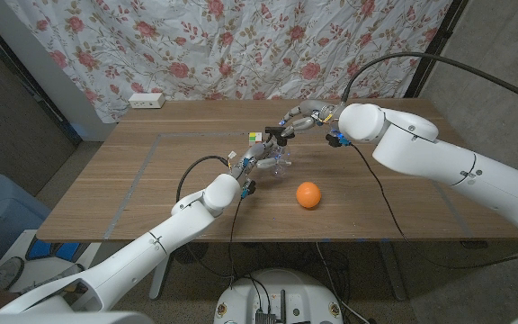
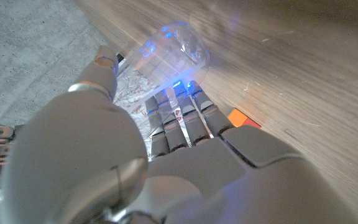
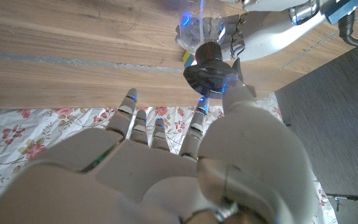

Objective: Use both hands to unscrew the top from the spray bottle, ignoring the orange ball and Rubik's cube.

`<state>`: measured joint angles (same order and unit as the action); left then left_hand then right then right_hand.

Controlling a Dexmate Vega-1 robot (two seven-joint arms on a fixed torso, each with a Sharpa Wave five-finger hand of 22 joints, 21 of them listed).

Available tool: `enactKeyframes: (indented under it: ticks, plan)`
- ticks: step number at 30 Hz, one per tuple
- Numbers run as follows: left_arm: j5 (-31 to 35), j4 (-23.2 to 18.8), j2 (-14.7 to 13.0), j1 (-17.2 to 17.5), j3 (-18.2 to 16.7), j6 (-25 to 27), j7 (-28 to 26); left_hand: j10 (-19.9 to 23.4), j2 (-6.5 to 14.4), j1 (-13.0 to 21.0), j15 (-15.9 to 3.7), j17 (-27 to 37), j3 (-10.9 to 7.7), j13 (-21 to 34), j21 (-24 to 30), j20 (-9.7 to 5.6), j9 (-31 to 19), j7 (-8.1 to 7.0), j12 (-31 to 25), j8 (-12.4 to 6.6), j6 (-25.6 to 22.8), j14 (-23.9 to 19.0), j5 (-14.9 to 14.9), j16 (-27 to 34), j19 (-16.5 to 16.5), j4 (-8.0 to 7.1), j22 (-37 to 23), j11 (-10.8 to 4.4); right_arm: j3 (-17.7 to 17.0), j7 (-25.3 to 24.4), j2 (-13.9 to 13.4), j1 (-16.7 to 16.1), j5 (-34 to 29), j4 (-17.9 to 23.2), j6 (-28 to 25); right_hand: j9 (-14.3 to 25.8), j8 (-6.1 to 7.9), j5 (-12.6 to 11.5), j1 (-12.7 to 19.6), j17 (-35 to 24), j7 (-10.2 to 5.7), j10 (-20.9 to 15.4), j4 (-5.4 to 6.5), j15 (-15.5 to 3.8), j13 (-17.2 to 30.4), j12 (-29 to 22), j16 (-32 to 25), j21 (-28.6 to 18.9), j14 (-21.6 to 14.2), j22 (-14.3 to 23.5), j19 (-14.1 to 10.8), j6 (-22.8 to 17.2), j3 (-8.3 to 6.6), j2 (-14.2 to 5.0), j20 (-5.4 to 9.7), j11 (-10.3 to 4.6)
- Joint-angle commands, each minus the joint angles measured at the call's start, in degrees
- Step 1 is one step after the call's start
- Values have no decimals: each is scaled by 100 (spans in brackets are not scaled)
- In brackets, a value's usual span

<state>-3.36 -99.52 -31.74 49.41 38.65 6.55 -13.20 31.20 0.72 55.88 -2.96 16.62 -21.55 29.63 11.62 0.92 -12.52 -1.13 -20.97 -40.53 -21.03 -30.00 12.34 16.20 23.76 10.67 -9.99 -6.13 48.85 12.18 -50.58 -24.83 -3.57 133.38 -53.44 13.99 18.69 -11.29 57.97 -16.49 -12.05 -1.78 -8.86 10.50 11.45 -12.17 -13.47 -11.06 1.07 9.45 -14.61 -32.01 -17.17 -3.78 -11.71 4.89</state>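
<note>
Head view: near the wooden table's [image 1: 133, 193] middle, the left hand [image 1: 252, 166] grips the clear, crinkled spray bottle [image 1: 277, 158]; the right hand [image 1: 304, 121] is open next to its black round top [image 1: 275, 134]. A smooth orange ball [image 1: 308, 194] sits nearby.

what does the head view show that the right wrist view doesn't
Head view alone: the orange ball on the table, to the right of the spray bottle, apart from both robot hands, and a white power strip at the far edge.

Right wrist view alone: the dark spray top seen close, with the right robot hand open next to it.

Both: the clear bottle, the Rubik's cube behind it, the left robot hand gripping the bottle's body, and the floral curtain.
</note>
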Motion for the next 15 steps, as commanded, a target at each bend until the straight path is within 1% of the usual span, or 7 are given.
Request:
enactKeyframes:
  ticks: [1,2,5,9,11,15]
  plan:
    - [-30,4,5,53,-10,-74,-1,99,572,-491,-369,26,-151,23,-8,27,-9,73,-5,-19,-159,-25,-20,-13,10,-102,-21,-44,-144,-256,35,-244,84,18,67,14,106,-41,94,-1,-31,-93,-78,-45,10,-43,-64,-22,-50,19,-85,-215,-40,-43,43,-70]
    - [-30,5,5,58,-9,-83,-2,90,585,-493,-362,28,-156,24,-9,31,-9,73,-1,-16,-150,-20,-18,-14,7,-107,-21,-40,-158,-290,44,-268,90,21,64,14,109,-42,101,-1,-33,-96,-80,-49,10,-43,-67,-22,-58,19,-88,-222,-42,-44,47,-67]
    - [-35,4,9,73,-10,-95,-7,84,593,-501,-356,30,-159,25,-9,34,-9,76,4,-16,-148,-18,-19,-16,3,-112,-21,-30,-214,-385,57,-350,124,20,116,17,194,-54,199,-2,-45,-216,-102,-134,7,-66,-106,-15,-144,18,-121,-413,-76,-62,97,-173]
    - [-37,1,14,85,-6,-109,-6,84,596,-510,-355,29,-163,27,-8,35,-8,82,8,-17,-147,-22,-20,-19,4,-114,-22,-28,-367,-501,56,-506,245,1,305,21,289,-80,355,-3,-52,-325,-129,-222,5,-78,-138,-16,-211,17,-171,-632,-135,-100,149,-265]
    - [-37,-7,17,97,-10,-112,-18,77,607,-520,-350,29,-168,29,-8,37,-8,88,13,-16,-145,-22,-20,-22,2,-122,-22,-22,-399,-508,52,-528,284,-2,331,24,347,-93,413,-5,-48,-392,-126,-264,4,-87,-157,-9,-250,17,-176,-767,-155,-115,171,-306]
    - [-38,-44,3,119,-16,-86,-22,85,626,-549,-346,26,-179,32,-8,39,-8,89,14,-18,-148,-23,-20,-31,-1,-138,-22,-29,-455,-478,35,-558,377,-21,409,23,389,-122,501,-11,-58,-435,-134,-301,3,-86,-165,2,-256,17,-170,-872,-195,-156,201,-367]
